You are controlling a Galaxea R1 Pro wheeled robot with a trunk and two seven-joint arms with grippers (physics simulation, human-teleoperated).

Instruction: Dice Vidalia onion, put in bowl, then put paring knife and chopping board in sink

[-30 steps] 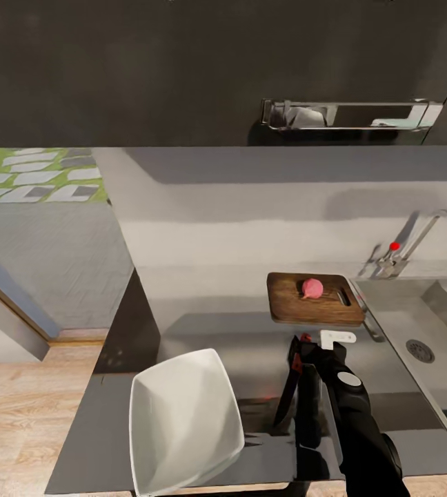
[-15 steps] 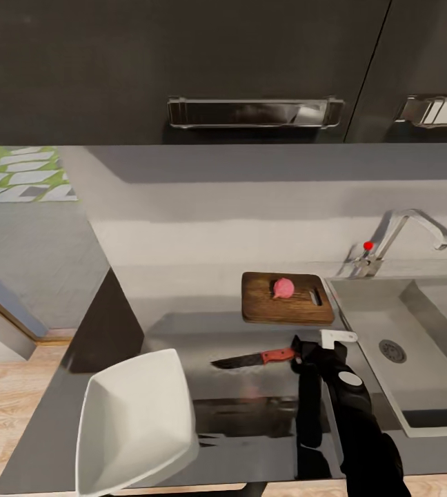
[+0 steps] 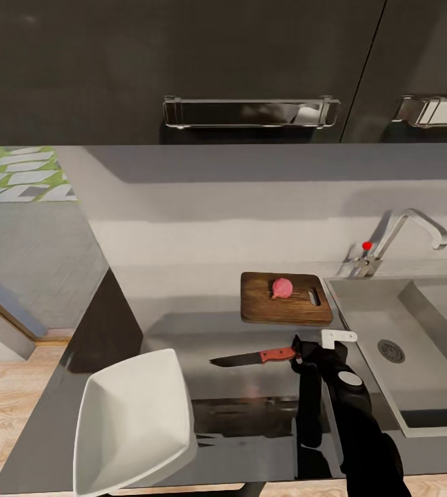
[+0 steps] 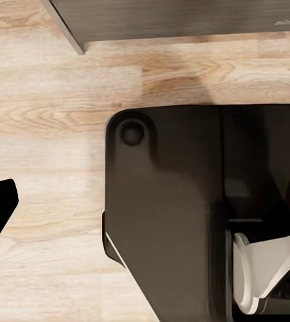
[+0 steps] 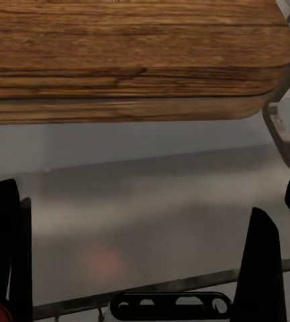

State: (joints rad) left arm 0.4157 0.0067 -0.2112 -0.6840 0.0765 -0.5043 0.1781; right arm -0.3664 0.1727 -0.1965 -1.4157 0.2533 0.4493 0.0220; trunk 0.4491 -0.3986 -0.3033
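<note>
Head view, all placed rel. to the board [image 3: 286, 299], which lies flat on the counter [image 3: 203, 331] w/ its slot end toward the sink [image 3: 361, 310].

Far left of board & nearer the robot: white bowl [image 3: 132, 422], tilted, overhanging the counter's front edge. No gripper seen on it in this view.

Left-front of board: knife [image 3: 253, 357], blade pointing toward the bowl side, red-orange handle toward the right gripper [image 3: 305, 351]. Handle end sits right at the gripper tip; but the fingers are spread wide, so grip state: open, knife not held.

On the board: onion [image 3: 282, 287], pinkish, about mid-board, a bit toward the slot end.

Just in front of board: right arm, black, reaching up from the bottom edge. Right wrist view has the board's [image 5: 131, 60] front edge close ahead, dark fingers [image 5: 262, 268] spread at both sides over grey counter.

Right of board, touching-close: sink, drain [image 3: 390, 351] in basin; tap [image 3: 416, 231] and red knob [image 3: 367, 245] behind.

Left wrist view: wood floor [image 4: 51, 134], dark robot body; left gripper state can't tell.
</note>
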